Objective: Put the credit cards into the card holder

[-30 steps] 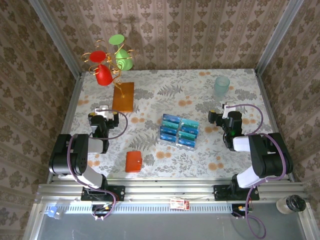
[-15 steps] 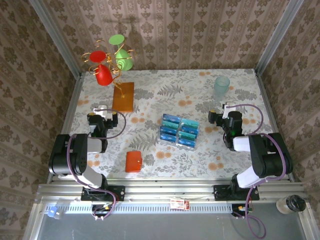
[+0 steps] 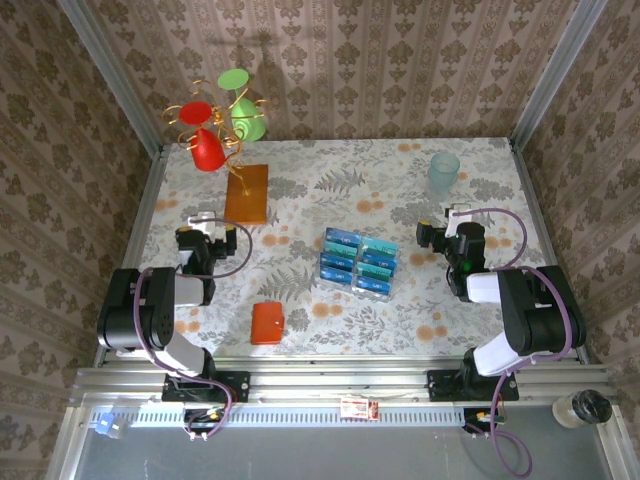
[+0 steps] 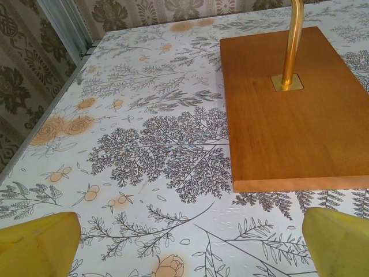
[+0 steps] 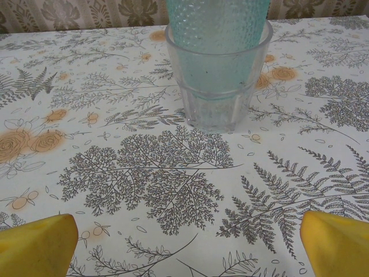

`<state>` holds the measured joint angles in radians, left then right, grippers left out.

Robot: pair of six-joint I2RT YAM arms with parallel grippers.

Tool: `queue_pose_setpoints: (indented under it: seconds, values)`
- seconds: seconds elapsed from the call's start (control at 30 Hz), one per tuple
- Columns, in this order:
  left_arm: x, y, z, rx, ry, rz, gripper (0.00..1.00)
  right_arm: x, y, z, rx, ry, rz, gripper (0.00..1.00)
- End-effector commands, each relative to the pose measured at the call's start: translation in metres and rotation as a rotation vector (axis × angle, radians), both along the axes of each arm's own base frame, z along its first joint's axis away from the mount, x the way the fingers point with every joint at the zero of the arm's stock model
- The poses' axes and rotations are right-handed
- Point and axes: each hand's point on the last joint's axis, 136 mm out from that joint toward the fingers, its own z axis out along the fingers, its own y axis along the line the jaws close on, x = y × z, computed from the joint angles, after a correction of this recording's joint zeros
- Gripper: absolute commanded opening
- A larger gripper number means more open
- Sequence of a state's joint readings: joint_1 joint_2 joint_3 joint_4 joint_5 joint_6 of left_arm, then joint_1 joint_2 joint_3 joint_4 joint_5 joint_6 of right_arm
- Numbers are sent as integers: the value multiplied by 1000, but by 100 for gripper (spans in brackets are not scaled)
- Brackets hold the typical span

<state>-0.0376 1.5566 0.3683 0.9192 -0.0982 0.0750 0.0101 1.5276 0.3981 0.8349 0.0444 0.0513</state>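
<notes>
Several blue and teal credit cards (image 3: 357, 262) lie in neat rows at the middle of the table. The orange-red card holder (image 3: 266, 322) lies closed near the front edge, left of the cards. My left gripper (image 3: 202, 222) (image 4: 187, 248) hovers open over bare tablecloth just short of the wooden board, its yellow fingertips (image 4: 37, 245) far apart. My right gripper (image 3: 452, 218) (image 5: 185, 245) is open too, low over the cloth right of the cards, facing the glass. Neither holds anything.
A brown wooden board (image 4: 294, 109) (image 3: 246, 193) carries a gold mug tree (image 3: 232, 140) with red and green cups at the back left. A teal-tinted glass tumbler (image 5: 219, 69) (image 3: 444, 175) stands at the back right. Papered walls close in the table.
My left gripper has barely moved. Cards, card holder and right arm have not moved.
</notes>
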Motion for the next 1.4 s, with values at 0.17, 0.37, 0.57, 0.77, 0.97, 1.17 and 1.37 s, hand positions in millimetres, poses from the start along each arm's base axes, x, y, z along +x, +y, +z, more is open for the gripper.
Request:
queue_pose_setpoints:
  seconds: [0.17,0.37,0.57,0.77,0.97,1.17,1.37]
  values:
    - [6,13,34,-37,8,68,100,-5,-14,62,3,11,-84,100]
    - [0,19,67,-53,-41,104,100,-29,-32,109,227,30,-293,100]
    - [-14,14,113,-199,11,182,100,-51,-2,140,399,38,-151,100]
    - [-52,-29,123,-257,153,122,100,-85,55,130,539,193,82,94]
    - [-87,-73,114,-292,191,18,100,-140,136,92,536,399,289,88]
    - [-96,-91,108,-311,213,-14,100,-188,204,46,522,523,394,86]
    - [-96,-106,115,-315,195,-52,100,-204,249,7,444,594,451,86]
